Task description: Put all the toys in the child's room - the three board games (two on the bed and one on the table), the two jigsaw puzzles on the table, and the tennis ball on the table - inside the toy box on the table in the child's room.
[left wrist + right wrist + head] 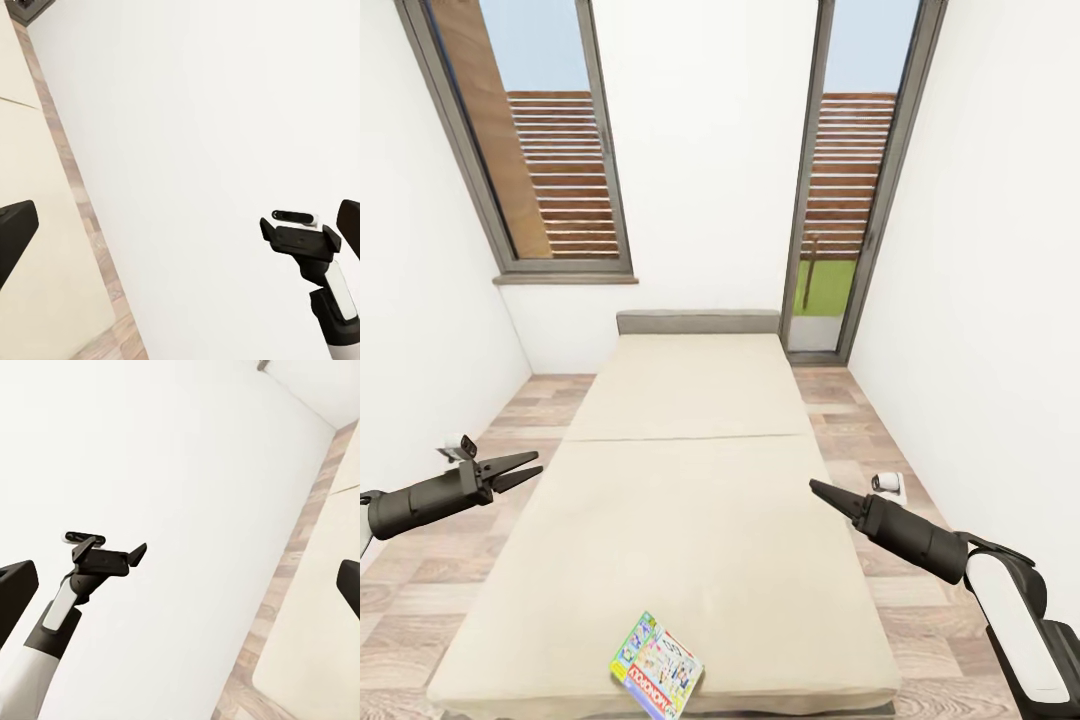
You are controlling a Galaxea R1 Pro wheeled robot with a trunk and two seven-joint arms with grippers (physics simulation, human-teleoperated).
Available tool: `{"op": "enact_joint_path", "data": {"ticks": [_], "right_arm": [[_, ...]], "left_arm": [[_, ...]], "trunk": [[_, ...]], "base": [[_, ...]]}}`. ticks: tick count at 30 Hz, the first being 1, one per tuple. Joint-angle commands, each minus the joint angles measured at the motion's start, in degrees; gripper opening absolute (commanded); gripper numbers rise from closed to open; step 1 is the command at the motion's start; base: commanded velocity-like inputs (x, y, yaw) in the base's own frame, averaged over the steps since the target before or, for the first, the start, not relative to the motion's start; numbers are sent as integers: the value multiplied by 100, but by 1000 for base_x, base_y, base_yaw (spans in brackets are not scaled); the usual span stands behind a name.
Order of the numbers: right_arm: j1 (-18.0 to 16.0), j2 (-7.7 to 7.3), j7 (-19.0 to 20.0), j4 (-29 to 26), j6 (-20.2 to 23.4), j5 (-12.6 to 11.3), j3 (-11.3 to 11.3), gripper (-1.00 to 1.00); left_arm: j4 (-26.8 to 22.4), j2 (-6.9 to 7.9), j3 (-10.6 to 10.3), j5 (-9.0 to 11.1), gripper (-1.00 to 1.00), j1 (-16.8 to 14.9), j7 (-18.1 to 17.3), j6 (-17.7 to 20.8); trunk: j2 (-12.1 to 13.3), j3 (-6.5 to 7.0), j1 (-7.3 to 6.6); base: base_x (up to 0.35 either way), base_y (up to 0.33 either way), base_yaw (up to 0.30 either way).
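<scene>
A long beige bed [690,470] ran from the camera toward a white wall with two tall windows [545,140], wood floor on both sides. One colourful board game [657,666] lay flat on the mattress near the foot edge, between the two arms. The left tool [518,470] and right tool [825,494] hovered over the bed's sides, both open and empty.

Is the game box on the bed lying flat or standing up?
Flat. The game box lies cover up on the bed, near its front edge, and neither hand touches it.
</scene>
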Motion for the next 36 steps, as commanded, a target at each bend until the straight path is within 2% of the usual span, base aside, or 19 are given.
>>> {"op": "enact_joint_path", "data": {"ticks": [1,36], "right_arm": [[-6,-1,14,-1,29,1,-6,100],[-5,-3,14,-1,29,1,-5,100]], "left_arm": [[0,1,-1,-2,100,-5,-15,27],[-8,1,-5,4,100,-5,-43,27]], "trunk": [[-11,-2,4],[-11,325,4]], "base": [[0,0,0],[0,0,0]]}}
